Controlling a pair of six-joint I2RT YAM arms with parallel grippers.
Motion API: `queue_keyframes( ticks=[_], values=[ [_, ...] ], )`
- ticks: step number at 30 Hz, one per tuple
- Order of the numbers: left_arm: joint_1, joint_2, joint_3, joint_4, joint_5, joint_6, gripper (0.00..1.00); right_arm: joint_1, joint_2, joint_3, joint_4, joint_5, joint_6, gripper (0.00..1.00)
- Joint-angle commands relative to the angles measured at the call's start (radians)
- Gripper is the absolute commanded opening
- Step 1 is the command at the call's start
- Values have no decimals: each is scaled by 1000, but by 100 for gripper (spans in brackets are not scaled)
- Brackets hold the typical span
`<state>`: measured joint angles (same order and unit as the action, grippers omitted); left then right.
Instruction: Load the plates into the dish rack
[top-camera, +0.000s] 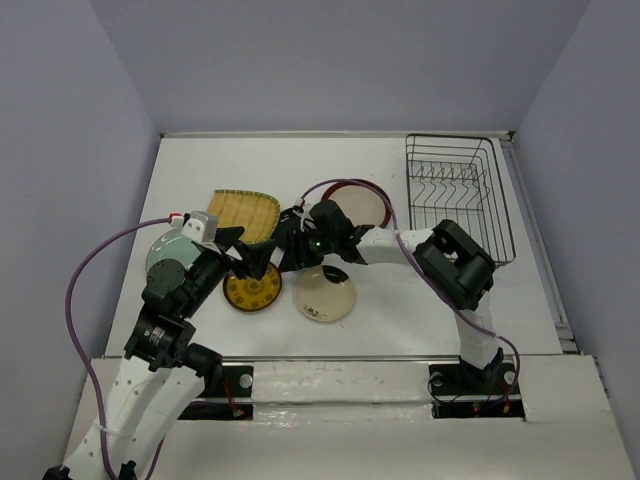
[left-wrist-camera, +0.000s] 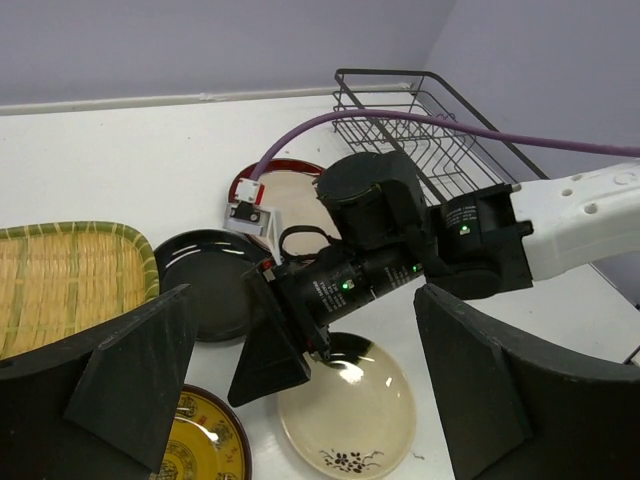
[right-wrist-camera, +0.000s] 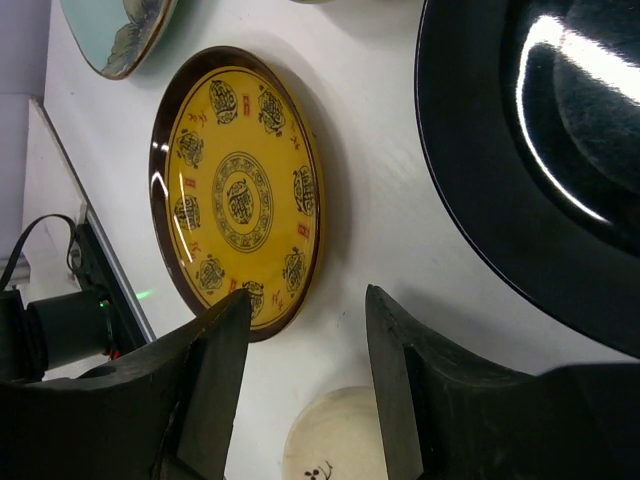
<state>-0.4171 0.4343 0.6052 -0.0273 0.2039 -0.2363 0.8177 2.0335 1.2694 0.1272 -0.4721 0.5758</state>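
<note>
The black wire dish rack (top-camera: 460, 195) stands empty at the back right. The yellow ribbed fan plate (top-camera: 243, 212), red-rimmed beige plate (top-camera: 352, 203), pale green plate (top-camera: 165, 250), small patterned yellow plate (top-camera: 252, 290) and cream plate with a dark mark (top-camera: 323, 294) lie flat on the table. The small black plate (left-wrist-camera: 210, 285) lies under the arms. My right gripper (right-wrist-camera: 305, 340) is half open and closing, low at the rim of the patterned yellow plate (right-wrist-camera: 235, 190). My left gripper (left-wrist-camera: 310, 400) is open and empty, high above the right one.
The two grippers (top-camera: 243, 258) (top-camera: 283, 262) are at table centre-left. A purple cable (top-camera: 100, 260) loops off the left arm, another over the red-rimmed plate. White table edges and grey walls bound the space.
</note>
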Motion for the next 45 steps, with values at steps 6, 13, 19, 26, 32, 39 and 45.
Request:
queue_keyframes(
  ticks=[6,13,19,26,32,39,45],
  values=[
    [5,-9,34,55,20,12,99,57,103,117,-1,-43,-1,50],
    [4,-20,33,55,5,11,99,66,137,119,25,-25,33,26],
    [1,-35,33,53,-14,6,99,66,35,45,43,87,32,7],
    [-20,-81,36,47,-24,9,99,2,-369,-91,-52,366,-53,7],
    [-72,-138,38,38,-53,14,99,-294,-746,-162,-263,692,-105,7],
    [-152,-190,39,29,-104,22,99,-601,-883,-119,-393,1138,-234,7],
    [-219,-218,42,-6,-132,31,99,-748,-823,-77,-242,1305,-410,7]
  ],
)
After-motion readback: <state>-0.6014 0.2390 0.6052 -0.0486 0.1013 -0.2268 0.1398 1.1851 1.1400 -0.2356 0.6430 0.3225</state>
